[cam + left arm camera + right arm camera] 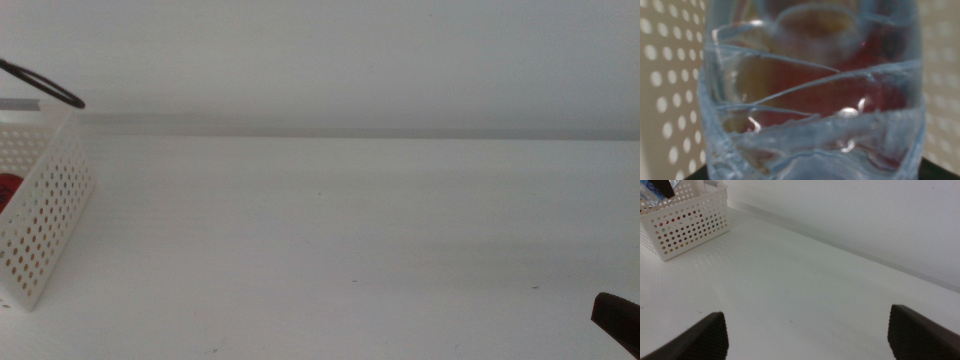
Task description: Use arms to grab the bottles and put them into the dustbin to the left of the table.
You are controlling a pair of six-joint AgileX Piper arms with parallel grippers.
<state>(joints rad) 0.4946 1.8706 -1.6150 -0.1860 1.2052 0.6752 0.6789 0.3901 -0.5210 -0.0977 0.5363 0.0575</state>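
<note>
Middle view: I see the dustbin [45, 215] at the table's [350, 230] left edge. Left wrist view: my left gripper holds the water bottle [810, 100] against perforated wall; releasing off-centre risks catching the rim. Right wrist view: right gripper [807, 332] waits, jaws wide.

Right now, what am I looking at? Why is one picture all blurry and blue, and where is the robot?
These come from three cameras on a two-armed robot. One looks down over the white table, with a holey white basket at its left end. The blurry picture comes from the camera on the left arm's wrist: a clear water bottle is right up against it, and the basket's holes show behind. The bottle hides the left gripper, so a grip can't be confirmed. The other wrist camera shows the right gripper, its dark jaws wide apart and empty over the table.
</note>
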